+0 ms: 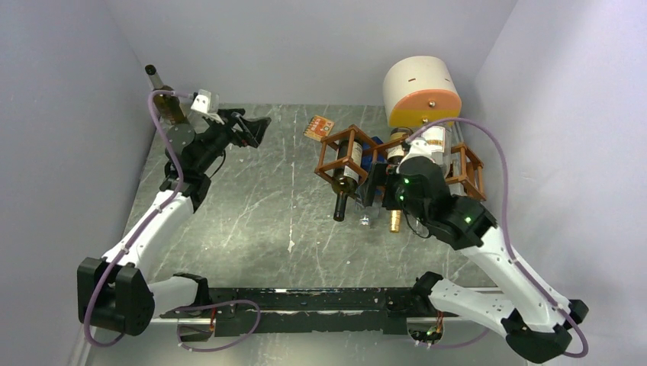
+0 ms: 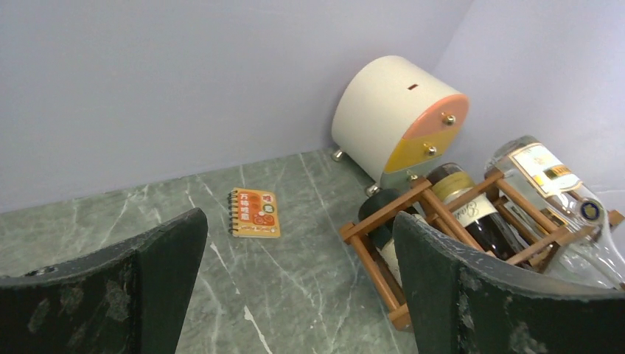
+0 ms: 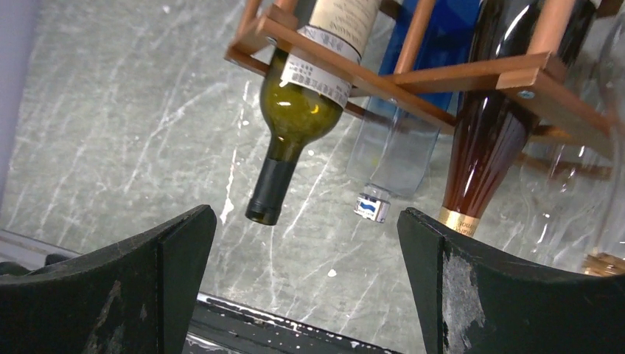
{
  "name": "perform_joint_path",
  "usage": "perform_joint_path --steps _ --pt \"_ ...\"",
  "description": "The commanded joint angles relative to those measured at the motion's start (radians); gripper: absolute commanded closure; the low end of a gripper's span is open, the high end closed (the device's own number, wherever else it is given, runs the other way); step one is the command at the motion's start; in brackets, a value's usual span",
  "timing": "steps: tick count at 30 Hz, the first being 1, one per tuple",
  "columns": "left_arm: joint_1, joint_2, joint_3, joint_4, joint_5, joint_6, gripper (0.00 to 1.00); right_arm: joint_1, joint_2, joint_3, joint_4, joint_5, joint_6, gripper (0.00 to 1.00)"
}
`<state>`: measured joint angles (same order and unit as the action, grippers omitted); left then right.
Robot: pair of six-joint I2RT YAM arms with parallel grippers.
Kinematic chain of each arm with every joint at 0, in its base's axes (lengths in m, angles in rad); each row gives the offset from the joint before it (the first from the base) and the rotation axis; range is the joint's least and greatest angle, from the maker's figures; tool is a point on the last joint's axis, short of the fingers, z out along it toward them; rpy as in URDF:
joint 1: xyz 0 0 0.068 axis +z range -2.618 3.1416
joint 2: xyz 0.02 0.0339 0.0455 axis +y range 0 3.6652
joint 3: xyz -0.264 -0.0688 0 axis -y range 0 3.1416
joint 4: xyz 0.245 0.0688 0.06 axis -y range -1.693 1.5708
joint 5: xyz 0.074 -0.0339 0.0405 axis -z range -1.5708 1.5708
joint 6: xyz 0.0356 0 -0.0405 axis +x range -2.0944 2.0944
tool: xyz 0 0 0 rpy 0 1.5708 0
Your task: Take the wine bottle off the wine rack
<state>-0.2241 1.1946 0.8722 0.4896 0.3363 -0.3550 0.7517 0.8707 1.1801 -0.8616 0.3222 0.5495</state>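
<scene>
Several bottles lie in the wine rack (image 3: 479,70). The green wine bottle (image 3: 295,110) sits in the rack's left-hand cell, its neck poking out of the near side and sloping down toward the table (image 3: 110,110). The right gripper (image 3: 306,228) hangs just off that near side, jaws spread wide and holding nothing. It faces the gap between the green neck and the amber bottle (image 3: 479,155) in the next cell, where a clear bottle (image 3: 390,158) lies (which neck it will go for I cannot tell). The likely trouble is the rack itself. It looks like a light open frame, so a pull along a neck could drag or tip it and spill the neighbouring bottles. Smooth glass could also slide in the fingers, and once free of the rack the heavy body could swing down onto the table. The left gripper (image 2: 298,236), equally wide and empty, is well to the left of the rack, too far to steady it. As for writing, the green bottle's white label carries print too fine to read. The orange notebook (image 2: 254,212) left of the rack shows characters I cannot make out, and the cylinder (image 2: 383,110) behind the rack bears none.
</scene>
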Motion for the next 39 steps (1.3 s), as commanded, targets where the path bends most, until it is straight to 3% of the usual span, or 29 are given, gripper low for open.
perform_joint_path --steps 1,10,13,15,20,24,31,34,39 --pt "-0.01 -0.055 -0.009 0.035 0.091 0.017 0.01 -0.003 0.041 -0.024 0.007 0.031 0.076 0.0" --pt "-0.015 -0.145 -0.019 -0.03 0.057 0.066 0.01 -0.003 0.176 0.211 -0.356 0.511 0.145 0.0" --pt "-0.019 -0.157 -0.012 -0.049 0.058 0.067 0.0 -0.007 0.218 0.251 -0.496 0.615 0.236 0.0" --pt "-0.024 -0.165 -0.015 -0.044 0.061 0.061 0.01 -0.028 0.203 0.208 -0.49 0.643 0.253 0.0" --pt "-0.026 -0.155 -0.008 -0.055 0.07 0.026 0.04 -0.31 0.127 0.059 -0.192 0.419 0.07 0.0" --pt "-0.027 -0.14 -0.001 -0.06 0.089 0.013 0.05 -0.513 0.101 0.0 -0.076 0.231 -0.05 0.05" --pt "-0.027 -0.121 0.013 -0.067 0.117 0.001 0.1 -0.619 0.13 -0.103 0.034 -0.059 -0.138 0.19" --pt "-0.027 -0.108 0.008 -0.057 0.125 -0.002 0.11 -0.651 0.137 -0.121 0.051 -0.076 -0.151 0.31" --pt "-0.028 -0.089 0.013 -0.074 0.108 0.011 0.11 -0.691 0.121 -0.163 0.081 -0.11 -0.174 0.36"
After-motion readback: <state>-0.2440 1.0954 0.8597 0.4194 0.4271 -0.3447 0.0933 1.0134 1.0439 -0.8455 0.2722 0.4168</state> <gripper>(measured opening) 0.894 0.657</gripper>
